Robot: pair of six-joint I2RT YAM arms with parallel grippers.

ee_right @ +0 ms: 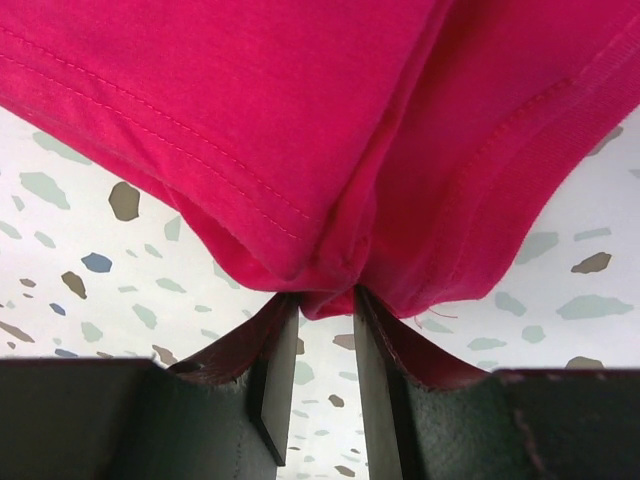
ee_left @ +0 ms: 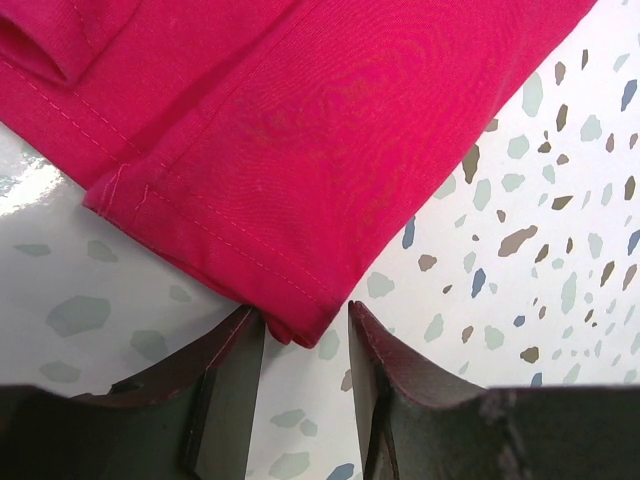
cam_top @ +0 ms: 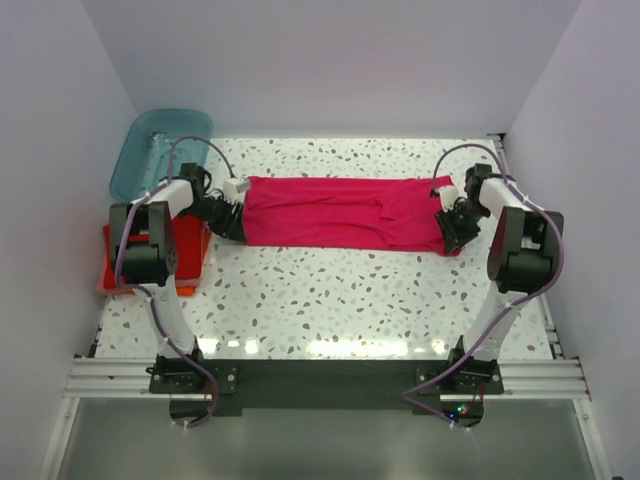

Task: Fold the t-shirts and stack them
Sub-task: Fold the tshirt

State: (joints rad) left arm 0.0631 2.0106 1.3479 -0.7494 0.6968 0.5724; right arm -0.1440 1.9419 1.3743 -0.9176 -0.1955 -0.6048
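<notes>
A magenta-pink t-shirt (cam_top: 340,212) lies stretched in a long band across the far half of the table. My left gripper (cam_top: 232,222) is at its left end. In the left wrist view the hemmed corner of the t-shirt (ee_left: 300,150) pokes between the tips of the left gripper (ee_left: 305,320), touching the left finger, with a gap on the other side. My right gripper (cam_top: 450,228) is at the shirt's right end. In the right wrist view the right gripper (ee_right: 325,298) is part open around a bunched fold of the t-shirt (ee_right: 300,120). Red and orange folded t-shirts (cam_top: 112,270) lie stacked at the left edge, partly under the left arm.
A translucent teal tub (cam_top: 150,150) stands at the back left corner. White walls close in the table on the left, back and right. The speckled tabletop (cam_top: 340,300) lies bare between the shirt and the arm bases.
</notes>
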